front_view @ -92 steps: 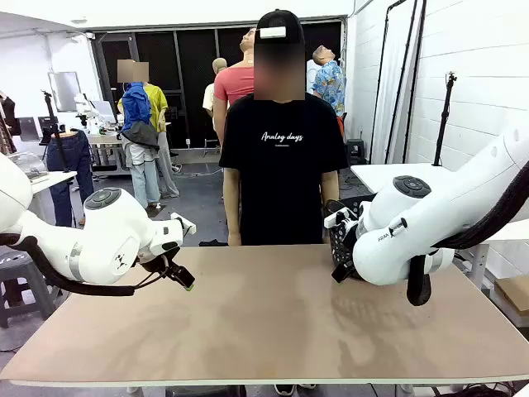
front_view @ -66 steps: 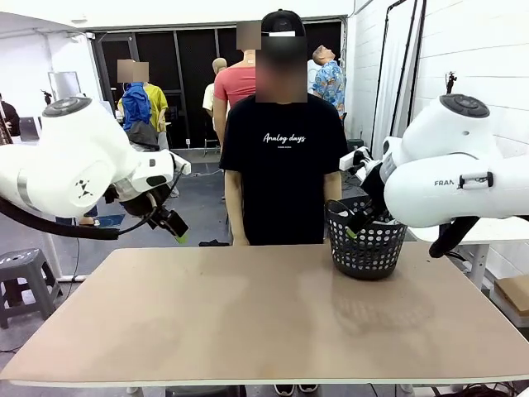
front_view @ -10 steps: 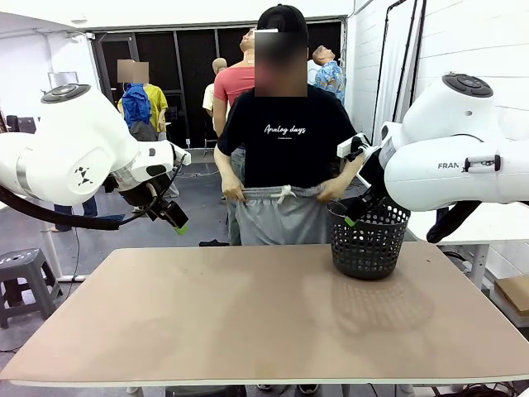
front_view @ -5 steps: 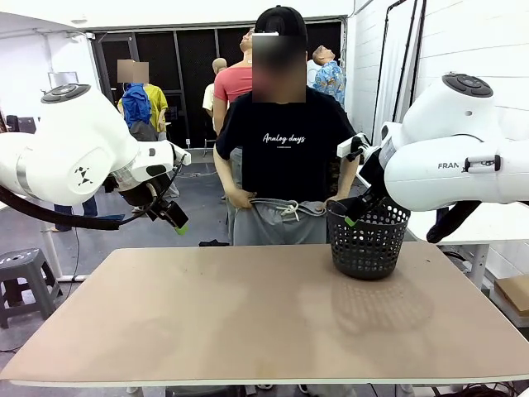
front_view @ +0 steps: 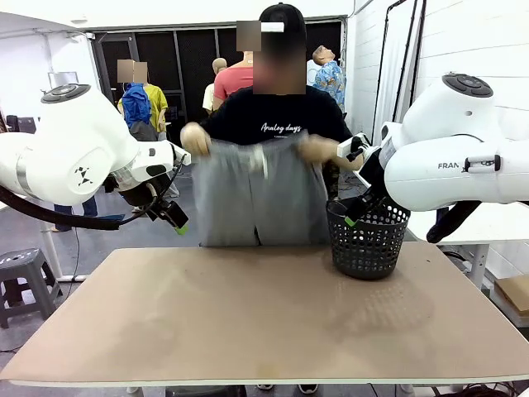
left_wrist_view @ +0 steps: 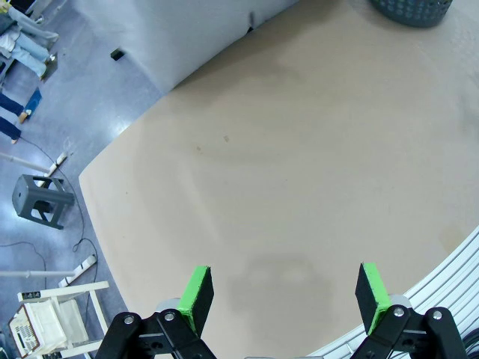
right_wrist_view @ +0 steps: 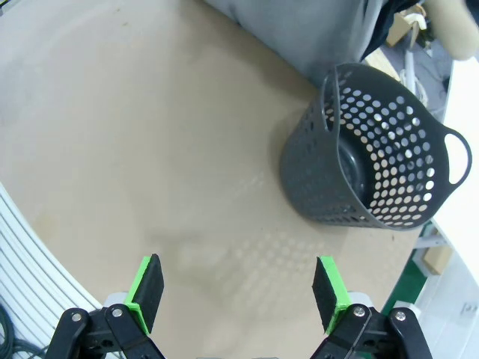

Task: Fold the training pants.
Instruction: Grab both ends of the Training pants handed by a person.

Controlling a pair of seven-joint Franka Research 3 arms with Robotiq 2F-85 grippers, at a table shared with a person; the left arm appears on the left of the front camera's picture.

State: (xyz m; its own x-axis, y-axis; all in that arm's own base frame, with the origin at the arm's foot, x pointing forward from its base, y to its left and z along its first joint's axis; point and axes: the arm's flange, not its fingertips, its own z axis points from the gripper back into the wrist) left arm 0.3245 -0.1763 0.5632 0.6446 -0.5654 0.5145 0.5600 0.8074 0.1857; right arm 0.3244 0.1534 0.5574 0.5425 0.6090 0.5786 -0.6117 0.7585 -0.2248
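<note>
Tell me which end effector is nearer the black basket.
Right. The right end effector hangs beside the black basket; the left end effector hovers at the opposite side of the table.

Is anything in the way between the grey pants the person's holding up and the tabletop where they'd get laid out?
Partly: the black basket stands on the table at its far right, close beside the training pants. The left gripper and right gripper hover open at the sides, out of the path.

grey training pants [front_view: 256,198], black perforated basket [front_view: 369,244]
</note>
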